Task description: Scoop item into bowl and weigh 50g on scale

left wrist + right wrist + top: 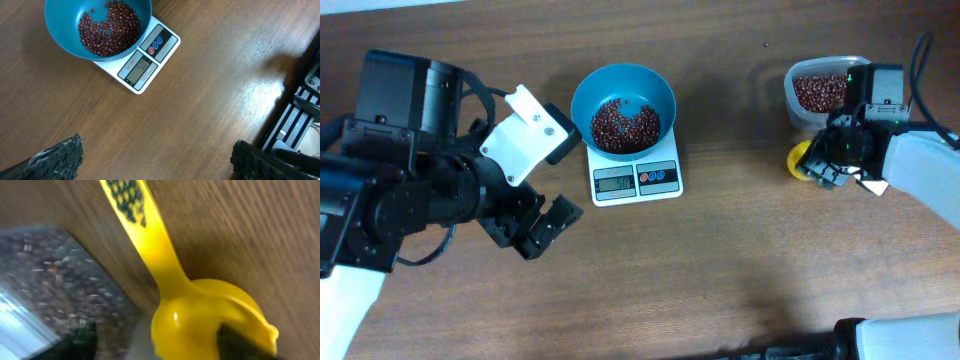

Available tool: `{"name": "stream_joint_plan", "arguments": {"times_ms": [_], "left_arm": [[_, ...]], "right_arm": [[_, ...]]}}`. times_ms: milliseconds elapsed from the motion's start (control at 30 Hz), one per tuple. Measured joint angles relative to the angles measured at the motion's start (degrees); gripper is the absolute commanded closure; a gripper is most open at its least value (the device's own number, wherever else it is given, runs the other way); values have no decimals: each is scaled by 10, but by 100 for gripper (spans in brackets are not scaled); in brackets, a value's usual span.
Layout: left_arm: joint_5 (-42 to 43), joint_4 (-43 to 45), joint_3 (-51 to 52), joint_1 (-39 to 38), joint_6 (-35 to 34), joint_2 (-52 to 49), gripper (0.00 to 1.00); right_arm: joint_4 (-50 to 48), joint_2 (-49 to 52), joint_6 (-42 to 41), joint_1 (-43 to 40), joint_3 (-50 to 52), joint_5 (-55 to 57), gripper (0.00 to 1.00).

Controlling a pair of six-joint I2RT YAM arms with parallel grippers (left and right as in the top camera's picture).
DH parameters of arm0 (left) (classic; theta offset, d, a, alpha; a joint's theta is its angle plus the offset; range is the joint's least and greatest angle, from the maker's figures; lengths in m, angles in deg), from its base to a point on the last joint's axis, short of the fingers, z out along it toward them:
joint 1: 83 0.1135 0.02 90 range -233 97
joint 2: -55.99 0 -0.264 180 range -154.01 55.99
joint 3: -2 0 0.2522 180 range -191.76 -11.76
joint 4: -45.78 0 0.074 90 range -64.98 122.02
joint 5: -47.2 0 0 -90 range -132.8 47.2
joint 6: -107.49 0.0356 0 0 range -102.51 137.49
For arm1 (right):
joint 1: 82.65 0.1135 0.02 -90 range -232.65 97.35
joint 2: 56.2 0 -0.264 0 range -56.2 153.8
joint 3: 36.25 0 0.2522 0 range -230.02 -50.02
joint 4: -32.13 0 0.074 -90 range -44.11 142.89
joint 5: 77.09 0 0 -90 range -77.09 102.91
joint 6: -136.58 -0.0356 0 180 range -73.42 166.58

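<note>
The blue bowl stands on the white scale and holds a heap of dark red-brown beans. In the left wrist view the bowl, beans and scale sit at the top left, and the display is lit. My left gripper is open and empty over bare table below-left of the scale. My right gripper is open around the yellow scoop, which lies on the table. Its left finger is clear of the scoop.
A clear plastic tub with more beans stands at the back right, just beyond the scoop, and it also shows in the right wrist view. A dark frame stands at the table's right edge in the left wrist view.
</note>
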Motion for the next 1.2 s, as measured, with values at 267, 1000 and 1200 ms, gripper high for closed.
{"name": "stream_joint_plan", "arguments": {"times_ms": [267, 1000, 1200], "left_arm": [[0, 0, 0, 0, 0, 0, 2], [0, 0, 0, 0, 0, 0, 2], [0, 0, 0, 0, 0, 0, 2]], "right_arm": [[32, -16, 72, 0, 5, -28, 1], [213, -547, 507, 0, 4, 33, 1], [310, -565, 625, 0, 5, -19, 1]]}}
